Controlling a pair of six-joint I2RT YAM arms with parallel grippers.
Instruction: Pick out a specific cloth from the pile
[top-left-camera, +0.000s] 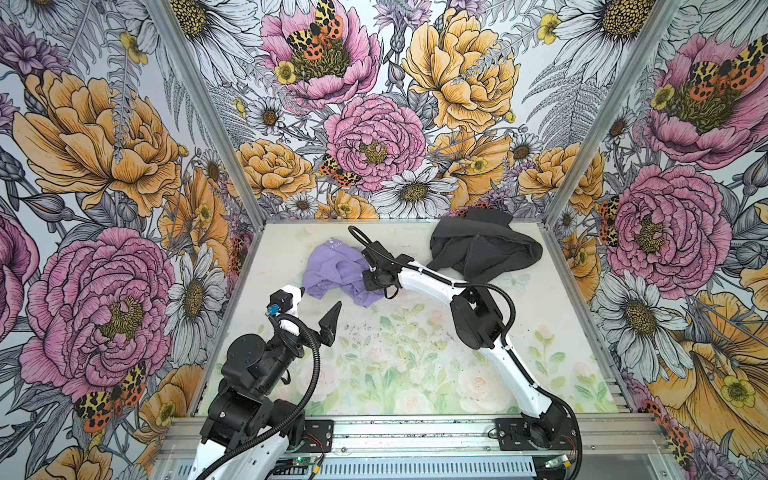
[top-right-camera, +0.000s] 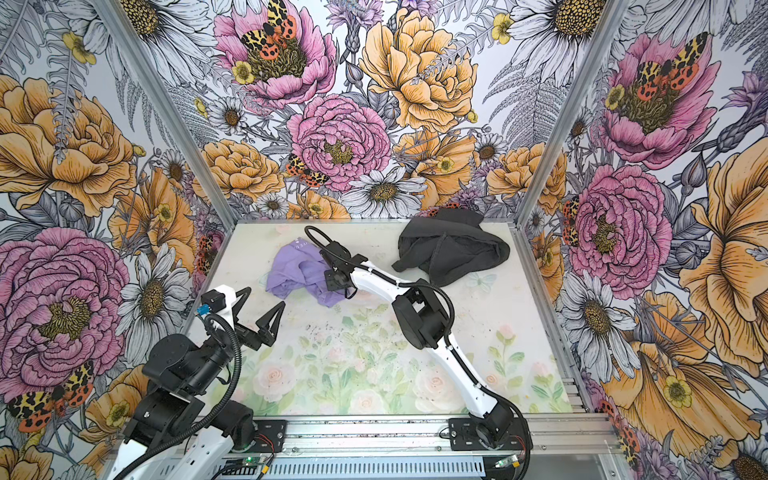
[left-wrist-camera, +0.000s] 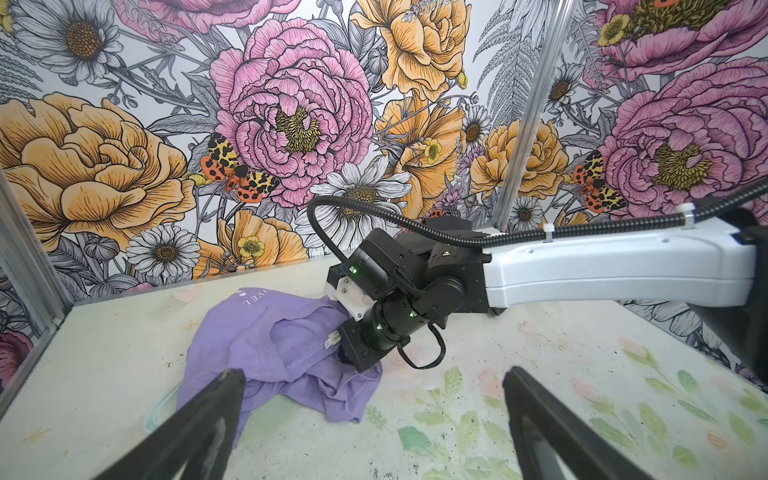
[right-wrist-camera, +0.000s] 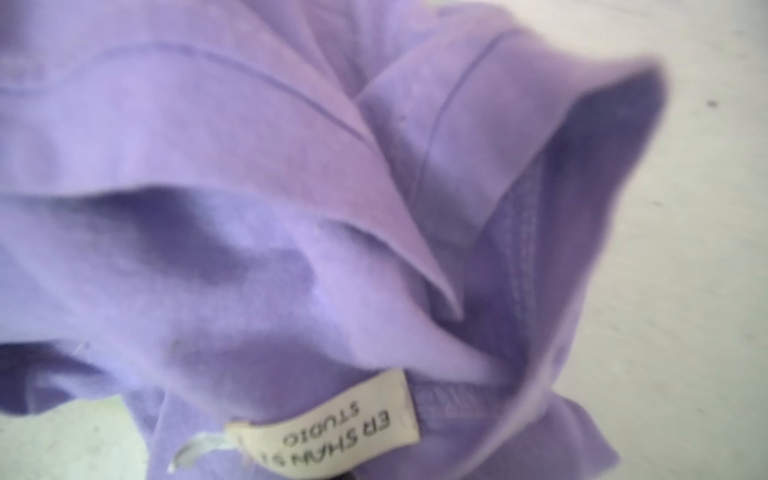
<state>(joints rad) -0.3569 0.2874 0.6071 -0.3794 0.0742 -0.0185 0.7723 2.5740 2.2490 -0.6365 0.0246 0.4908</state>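
Cloth: lilac, thin, crumpled; it lay on the table toward the far left, well apart from the pile.
Pile: a dark grey heap in the far right corner, against the back wall.
Cloth, long axis: loose only, since it was bunched; in both top views it ran on a diagonal from far left to near right.
Cloth, heading: the edge with pale lettering pointed to the back wall; the white label sat just beside your right end effector.
Right end effector: reached across the middle, nose down into the cloth's right side and touching it. Its fingers were buried in folds, so you could not tell how far apart they stood or whether they held fabric.
Left end effector: spread wide, empty, above the table just short of the cloth's near edge.
Step in hand: by the look of it, taking hold of the cloth.
Next move: make sure of a pinch on a thick fold, then lift straight up until the cloth clears the table, keeping away from the pile.
Risk: thin fabric could slip from a shallow pinch.
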